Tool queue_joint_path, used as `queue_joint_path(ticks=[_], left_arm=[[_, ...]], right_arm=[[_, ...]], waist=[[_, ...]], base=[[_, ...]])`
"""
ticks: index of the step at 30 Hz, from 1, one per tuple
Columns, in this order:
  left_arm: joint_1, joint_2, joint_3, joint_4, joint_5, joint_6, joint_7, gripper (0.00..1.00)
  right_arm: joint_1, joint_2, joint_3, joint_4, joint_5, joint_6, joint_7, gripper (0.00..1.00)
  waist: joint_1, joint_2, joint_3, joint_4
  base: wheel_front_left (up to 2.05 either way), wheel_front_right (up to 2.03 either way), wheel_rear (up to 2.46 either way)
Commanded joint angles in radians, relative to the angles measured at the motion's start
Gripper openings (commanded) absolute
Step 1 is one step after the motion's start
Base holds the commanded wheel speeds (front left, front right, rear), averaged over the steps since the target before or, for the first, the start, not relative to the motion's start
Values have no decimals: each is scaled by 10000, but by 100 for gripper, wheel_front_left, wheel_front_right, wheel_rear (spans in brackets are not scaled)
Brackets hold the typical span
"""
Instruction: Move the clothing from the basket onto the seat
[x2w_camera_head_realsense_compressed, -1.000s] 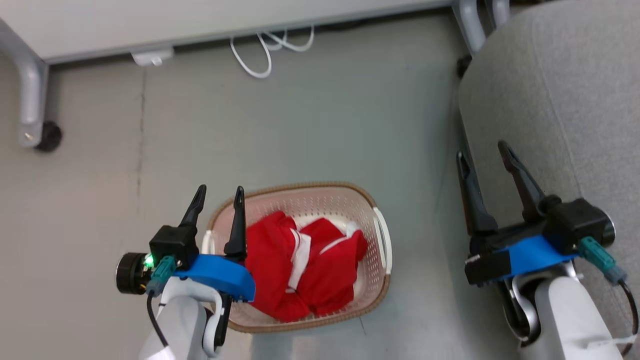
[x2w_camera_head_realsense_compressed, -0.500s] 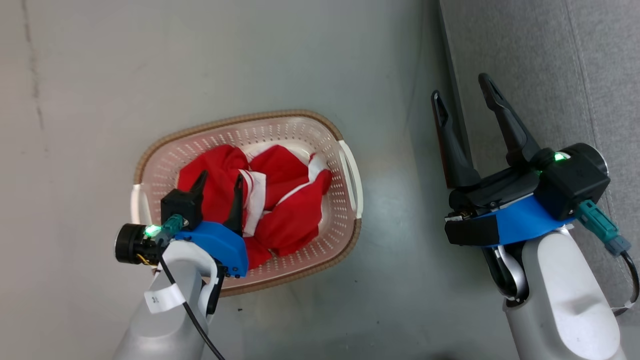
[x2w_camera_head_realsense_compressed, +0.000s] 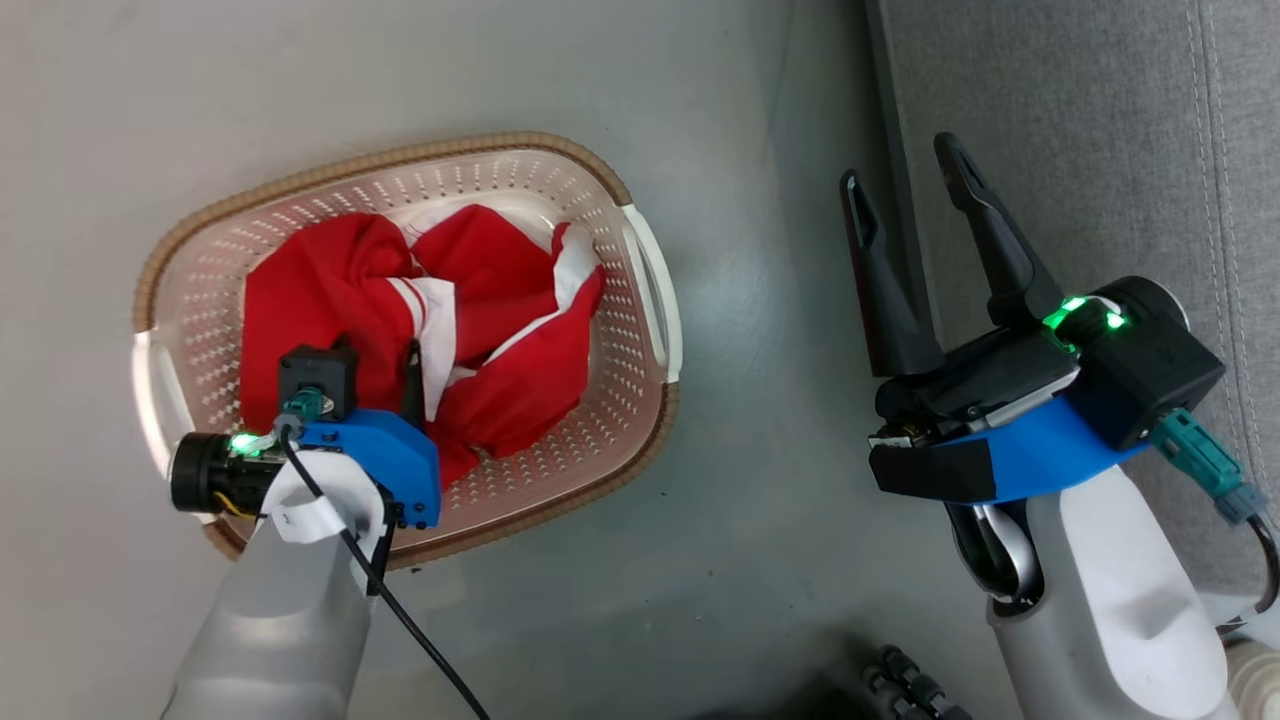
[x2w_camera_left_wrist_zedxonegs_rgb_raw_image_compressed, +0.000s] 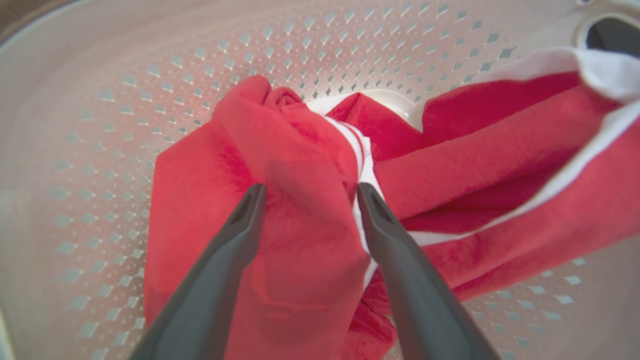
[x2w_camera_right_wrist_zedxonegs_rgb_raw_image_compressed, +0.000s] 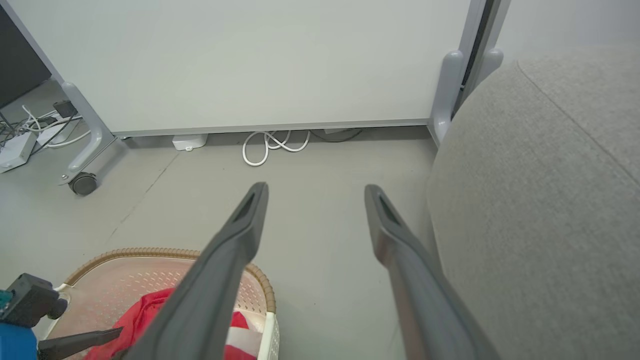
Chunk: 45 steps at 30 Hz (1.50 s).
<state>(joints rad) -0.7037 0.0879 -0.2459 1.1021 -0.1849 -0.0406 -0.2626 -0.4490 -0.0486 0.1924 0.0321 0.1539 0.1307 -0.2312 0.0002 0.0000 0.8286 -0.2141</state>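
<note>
While the soft, bright red clothing (x2w_camera_head_realsense_compressed: 500, 300) with white stripe trim lies heaped in the cream-white perforated plastic basket (x2w_camera_head_realsense_compressed: 590, 400) with a brown woven-look rim, the head view shows the left gripper (x2w_camera_head_realsense_compressed: 372, 362) pointed down into that basket over the near-left part of the heap, apparently placed to take a garment from above. The basket stands on the pale grey floor (x2w_camera_head_realsense_compressed: 760, 520). The large grey fabric-upholstered seat (x2w_camera_head_realsense_compressed: 1080, 120), where the clothing must go, lies apart to the right. The right gripper (x2w_camera_head_realsense_compressed: 898, 162) hangs over the seat's near edge, its long dark fingers spread wide with nothing between them; I judge that it waits there, out of the other arm's way. In the left wrist view, the left gripper's fingers stand wide apart and straddle a raised fold of red cloth. The fold sits between the tips, with the white striped trim just beside the right-hand finger. Whether the tips press the fabric I cannot tell, and nothing is pinched yet. In the right wrist view, the right gripper's fingers frame bare floor. The basket with its red heap lies at the lower left, the seat's rounded flank rises at the right, and a coiled white cable (x2w_camera_right_wrist_zedxonegs_rgb_raw_image_compressed: 270, 147) lies far off by the wall panel.
</note>
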Motion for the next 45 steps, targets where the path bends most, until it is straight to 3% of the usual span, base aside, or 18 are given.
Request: queue_joint_path(ticks=[1,8,9,10,27,38,45], left_arm=[[-350,118,26,382,-51,198,95,100],[-697,236,154,1131,-234,362,311,100],[-724,261,156,1199,-254,377,307,42],[-751,278,157,1266,-255,386,305,0],[-594,129,-133,1683,-444,74,115,0],[-47,-129,-480,1558,-496,-345,-34,0],[434,-354,-779,712,-654,-521,-36,0]], right_arm=[[-238,-32,96,16,82,3,-101,100],[-331,-32,301,183,321,3,-233,100],[-342,-30,314,213,350,3,-257,100],[-350,-30,318,241,365,1,-279,100],[-278,-32,269,701,259,1,-350,100],[417,-33,62,1463,-63,1,-339,100],[1116,-35,-85,1878,-258,3,-144,100]], waist=[[-2,0,261,-227],[-2,0,400,-455],[-2,0,403,-480],[-2,0,401,-501],[-2,0,-277,-344],[-2,0,-2578,305],[-2,0,-4421,842]], base=[[0,0,0],[0,0,0],[0,0,0],[0,0,0],[0,0,0],[0,0,0],[0,0,0]])
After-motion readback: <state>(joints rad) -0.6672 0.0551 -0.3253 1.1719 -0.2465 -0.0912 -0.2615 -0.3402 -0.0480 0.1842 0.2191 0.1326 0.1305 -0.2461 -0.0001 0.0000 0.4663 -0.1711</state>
